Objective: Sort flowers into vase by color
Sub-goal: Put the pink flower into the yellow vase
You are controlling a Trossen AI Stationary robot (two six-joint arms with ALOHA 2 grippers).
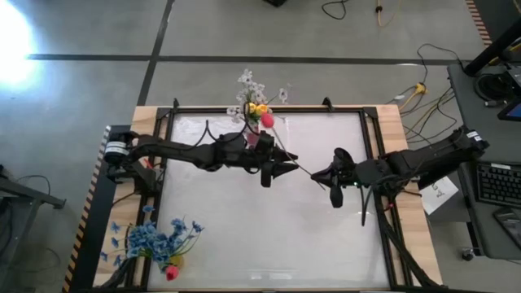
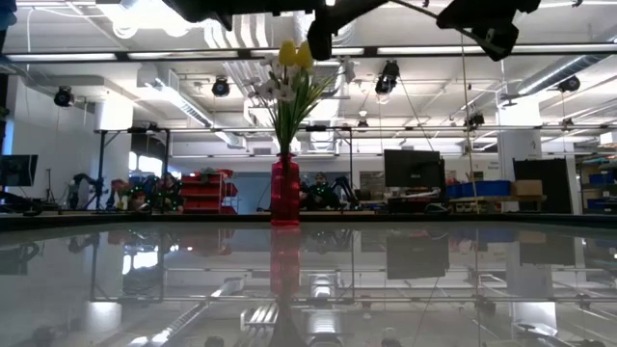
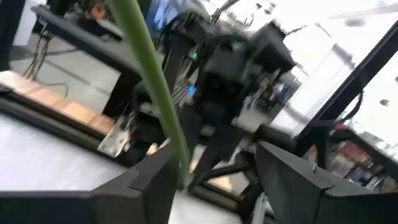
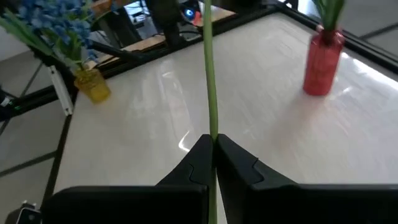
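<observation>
We had the right gripper (image 4: 212, 149) pinched shut on the pink flower's stem (image 4: 209, 81), mid-table above the surface. Left gripper (image 3: 214, 171) stood open around that stem, likely for a handover toward the yellow vase (image 4: 322, 62)

L gripper (image 1: 286, 168) jaws apart, R gripper (image 1: 322, 176) clamped

We see a green stem (image 3: 152, 87) slanting from the top of the frame down between our left gripper's (image 3: 214, 180) parted dark fingers (image 3: 149, 183), the other arm (image 3: 242, 68) blurred beyond.
</observation>
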